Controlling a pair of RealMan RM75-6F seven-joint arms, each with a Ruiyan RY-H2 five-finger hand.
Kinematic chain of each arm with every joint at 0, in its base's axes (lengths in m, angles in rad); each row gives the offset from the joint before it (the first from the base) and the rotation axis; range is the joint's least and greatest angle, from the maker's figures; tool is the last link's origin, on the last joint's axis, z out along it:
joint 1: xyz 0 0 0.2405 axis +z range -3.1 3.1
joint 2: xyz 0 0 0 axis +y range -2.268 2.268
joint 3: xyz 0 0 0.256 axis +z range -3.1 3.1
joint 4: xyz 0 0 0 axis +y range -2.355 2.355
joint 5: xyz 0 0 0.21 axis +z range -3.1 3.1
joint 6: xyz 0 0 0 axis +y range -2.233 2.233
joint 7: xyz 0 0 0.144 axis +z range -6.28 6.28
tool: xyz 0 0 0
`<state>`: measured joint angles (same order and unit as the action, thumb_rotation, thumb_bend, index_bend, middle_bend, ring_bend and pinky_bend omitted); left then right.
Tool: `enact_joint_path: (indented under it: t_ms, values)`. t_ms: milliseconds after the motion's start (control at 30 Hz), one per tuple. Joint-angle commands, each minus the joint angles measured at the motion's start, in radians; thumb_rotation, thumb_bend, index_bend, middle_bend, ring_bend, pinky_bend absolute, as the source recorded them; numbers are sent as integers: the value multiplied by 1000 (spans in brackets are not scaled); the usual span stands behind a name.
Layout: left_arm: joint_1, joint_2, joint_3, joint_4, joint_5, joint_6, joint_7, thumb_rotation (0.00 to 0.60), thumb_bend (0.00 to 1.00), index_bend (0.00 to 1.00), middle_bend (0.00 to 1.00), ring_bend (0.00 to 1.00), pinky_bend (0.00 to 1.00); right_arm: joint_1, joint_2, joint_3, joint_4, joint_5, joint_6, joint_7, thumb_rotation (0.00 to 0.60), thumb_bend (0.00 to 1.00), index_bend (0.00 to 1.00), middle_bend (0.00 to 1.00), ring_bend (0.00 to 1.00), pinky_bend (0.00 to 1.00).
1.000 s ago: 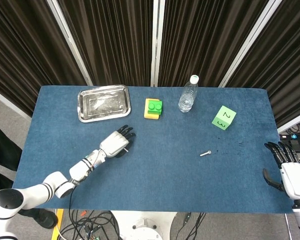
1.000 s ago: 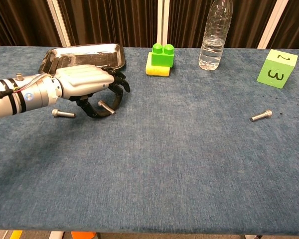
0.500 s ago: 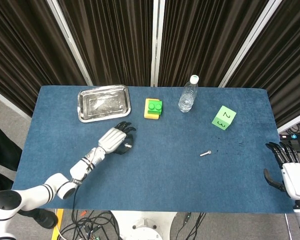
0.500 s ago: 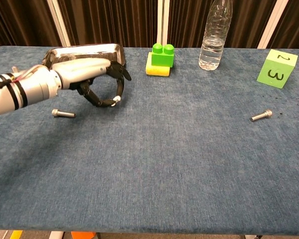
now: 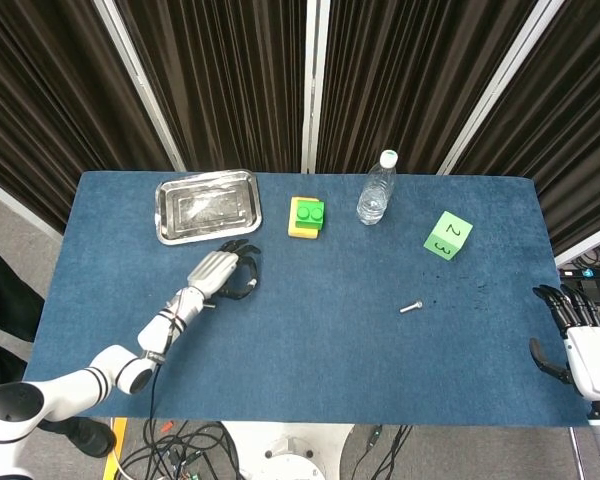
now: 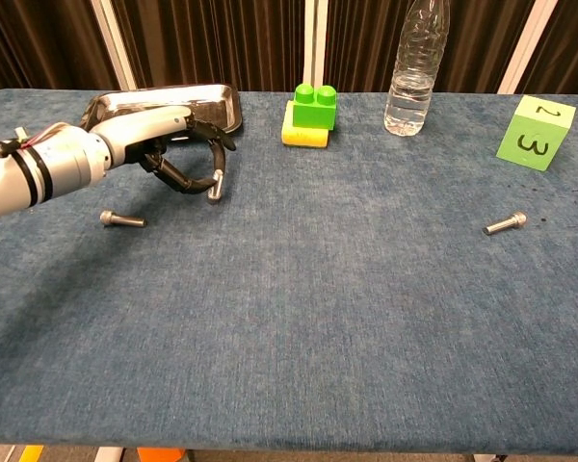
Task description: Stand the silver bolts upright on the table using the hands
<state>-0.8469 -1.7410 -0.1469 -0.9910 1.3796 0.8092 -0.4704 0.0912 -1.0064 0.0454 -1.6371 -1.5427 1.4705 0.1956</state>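
My left hand (image 6: 164, 144) (image 5: 218, 271) hovers just in front of the tray and pinches a silver bolt (image 6: 215, 187) between thumb and a fingertip. That bolt hangs nearly upright, its lower end close to the blue cloth. A second bolt (image 6: 122, 220) lies flat on the cloth to the left of the hand, apart from it. A third bolt (image 6: 505, 223) (image 5: 411, 307) lies flat at the right side of the table. My right hand (image 5: 580, 335) stays open beyond the table's right edge, holding nothing, and shows only in the head view.
A steel tray (image 6: 125, 108) (image 5: 207, 205) sits at the back left, just behind my left hand. A green and yellow block (image 6: 311, 114) and a water bottle (image 6: 417, 67) stand along the back. A green numbered cube (image 6: 536, 133) is at the back right.
My left hand picked the bolt up off the cloth, carried it back and left toward the tray, and turned it from lying to nearly upright. The right hand barely moved.
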Motion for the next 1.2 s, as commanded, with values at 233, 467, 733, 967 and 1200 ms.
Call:
enact_joint_path:
  t_ms: [233, 467, 733, 967, 1200]
  values:
    - [19, -1, 13, 26, 13, 18, -33, 600, 424, 471, 170, 0, 0, -1, 3, 0, -4, -4, 3, -2, 600, 345, 111, 119, 0, 0]
    - [24, 8, 22, 12, 32, 35, -30, 600, 428, 448, 170, 0, 0, -6, 5, -1, -8, -9, 11, -5, 600, 346, 111, 119, 0, 0]
    - [48, 44, 21, -27, 33, 80, 14, 600, 427, 321, 169, 0, 0, -7, 8, 1, -8, -13, 17, -2, 600, 345, 110, 119, 0, 0]
    - [152, 171, 42, -206, -59, 136, 246, 600, 386, 389, 169, 0, 0, 4, 8, 4, 2, -28, 13, 8, 600, 346, 111, 119, 0, 0]
    - [218, 211, 46, -377, -204, 170, 486, 600, 363, 478, 169, 0, 0, 12, 5, 4, 7, -35, 7, 14, 600, 346, 111, 119, 0, 0]
